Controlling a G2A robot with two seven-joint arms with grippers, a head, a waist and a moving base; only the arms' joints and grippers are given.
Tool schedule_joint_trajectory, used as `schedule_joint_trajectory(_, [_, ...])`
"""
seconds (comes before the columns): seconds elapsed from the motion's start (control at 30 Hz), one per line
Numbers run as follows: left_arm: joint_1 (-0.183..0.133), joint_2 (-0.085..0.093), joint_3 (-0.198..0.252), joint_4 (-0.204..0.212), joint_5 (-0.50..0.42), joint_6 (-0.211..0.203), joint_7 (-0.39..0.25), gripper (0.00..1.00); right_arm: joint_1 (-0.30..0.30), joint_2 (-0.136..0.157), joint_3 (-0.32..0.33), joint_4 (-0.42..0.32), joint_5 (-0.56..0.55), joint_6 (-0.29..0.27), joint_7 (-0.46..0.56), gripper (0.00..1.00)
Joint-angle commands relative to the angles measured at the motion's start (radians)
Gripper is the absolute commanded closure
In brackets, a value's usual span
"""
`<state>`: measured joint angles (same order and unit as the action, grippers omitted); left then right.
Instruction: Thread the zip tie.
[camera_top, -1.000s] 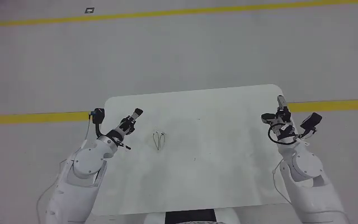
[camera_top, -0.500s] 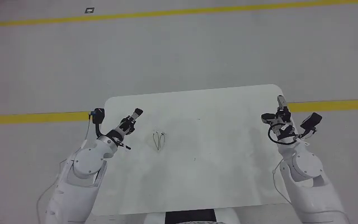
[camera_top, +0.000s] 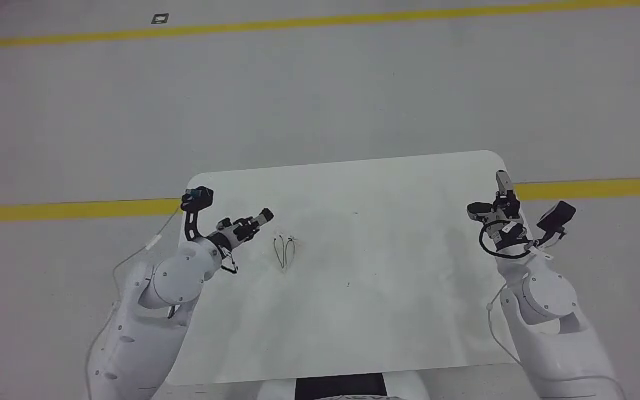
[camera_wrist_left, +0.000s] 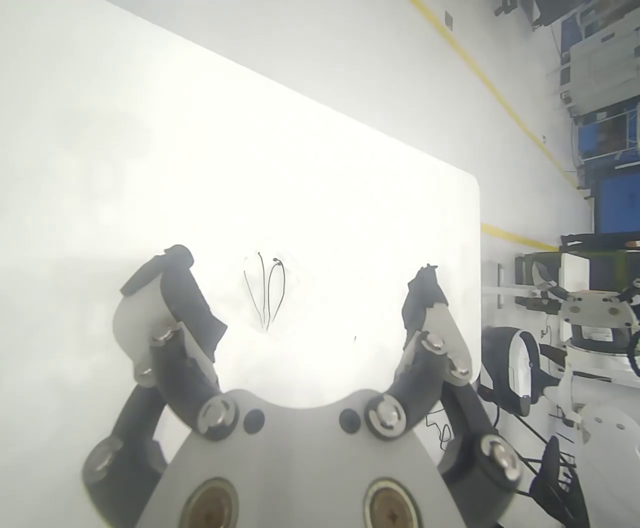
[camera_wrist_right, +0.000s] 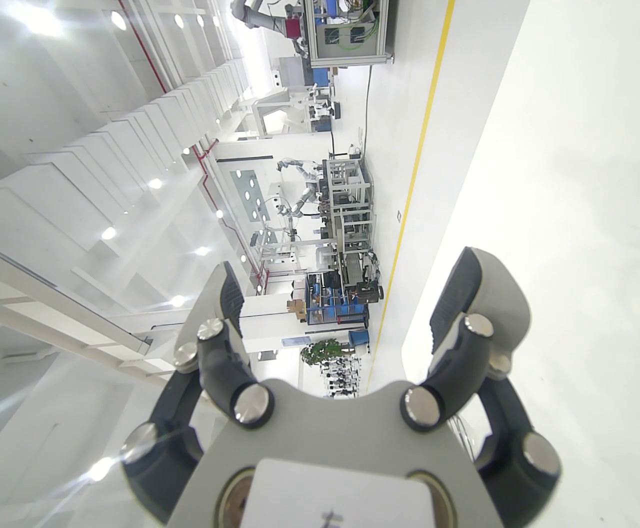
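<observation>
The thin zip tie (camera_top: 286, 250) lies flat on the table (camera_top: 420, 310) toward 9 o'clock, and the left gripper (camera_top: 262, 218), wide open and empty at its 11 o'clock, may slip off so flat a strip, the right gripper (camera_wrist_right: 350, 285) likewise open and empty at 3 o'clock.

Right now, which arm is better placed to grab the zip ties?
Left. The left gripper, open, faces the zip ties close by; the right gripper is at the table's opposite edge, pointing away.
</observation>
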<state>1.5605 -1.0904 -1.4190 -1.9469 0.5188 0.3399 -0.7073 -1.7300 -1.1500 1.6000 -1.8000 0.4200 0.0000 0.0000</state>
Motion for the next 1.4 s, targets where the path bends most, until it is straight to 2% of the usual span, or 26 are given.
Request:
schedule_joint_trajectory(0.0, [0.0, 0.0, 0.0, 0.0, -0.001, 0.0, 0.0, 0.0, 0.0, 0.0, 0.0, 0.0, 0.0, 0.0, 0.0, 0.0])
schedule_joint_trajectory(0.23, [0.0, 0.0, 0.0, 0.0, -0.001, 0.0, 0.0, 0.0, 0.0, 0.0, 0.0, 0.0, 0.0, 0.0, 0.0, 0.0])
schedule_joint_trajectory(0.3, [-0.008, 0.003, 0.011, -0.01, 0.033, -0.028, -0.013, 0.0, 0.0, 0.0, 0.0, 0.0, 0.0, 0.0, 0.0, 0.0])
schedule_joint_trajectory(0.43, [-0.08, 0.01, 0.044, -0.017, 0.113, -0.005, -0.154, 0.0, 0.0, 0.0, 0.0, 0.0, 0.0, 0.0, 0.0, 0.0])
schedule_joint_trajectory(0.47, [-0.109, 0.012, 0.062, -0.016, 0.146, 0.0, -0.204, 0.0, 0.0, 0.0, 0.0, 0.0, 0.0, 0.0, 0.0, 0.0])
schedule_joint_trajectory(0.53, [-0.153, 0.012, 0.089, -0.018, 0.182, 0.0, -0.258, 0.0, 0.0, 0.0, 0.0, 0.0, 0.0, 0.0, 0.0, 0.0])
schedule_joint_trajectory(0.57, [-0.181, 0.013, 0.122, -0.019, 0.239, 0.0, -0.312, 0.0, 0.0, 0.0, 0.0, 0.0, 0.0, 0.0, 0.0, 0.0])
schedule_joint_trajectory(0.63, [-0.227, 0.012, 0.164, -0.011, 0.311, 0.0, -0.379, 0.0, 0.0, 0.0, 0.0, 0.0, 0.0, 0.0, 0.0, 0.0])
schedule_joint_trajectory(0.67, [-0.254, 0.009, 0.194, 0.004, 0.36, 0.0, -0.441, 0.0, 0.0, 0.0, 0.0, 0.0, 0.0, 0.0, 0.0, 0.0])
schedule_joint_trajectory(0.73, [-0.297, 0.001, 0.229, 0.013, 0.401, 0.0, -0.525, 0.0, 0.0, 0.0, 0.0, 0.0, 0.0, 0.0, 0.0, 0.0])
schedule_joint_trajectory(1.17, [-0.299, 0.001, 0.231, 0.005, 0.396, -0.001, -0.528, 0.0, 0.0, 0.0, 0.0, 0.0, 0.0, 0.0, 0.0, 0.0])
schedule_joint_trajectory(1.2, [-0.302, 0.001, 0.231, 0.001, 0.394, 0.0, -0.546, 0.0, 0.0, 0.0, 0.0, 0.0, 0.0, 0.0, 0.0, 0.0])
schedule_joint_trajectory(1.3, [-0.342, -0.006, 0.234, 0.019, 0.423, 0.0, -0.674, 0.0, 0.0, 0.0, 0.0, 0.0, 0.0, 0.0, 0.0, 0.0])
schedule_joint_trajectory(1.33, [-0.353, -0.009, 0.244, 0.028, 0.434, 0.0, -0.683, 0.0, 0.0, 0.0, 0.0, 0.0, 0.0, 0.0, 0.0, 0.0])
schedule_joint_trajectory(1.37, [-0.365, -0.013, 0.263, 0.055, 0.443, 0.0, -0.683, 0.0, 0.0, 0.0, 0.0, 0.0, 0.0, 0.0, 0.0, 0.0])
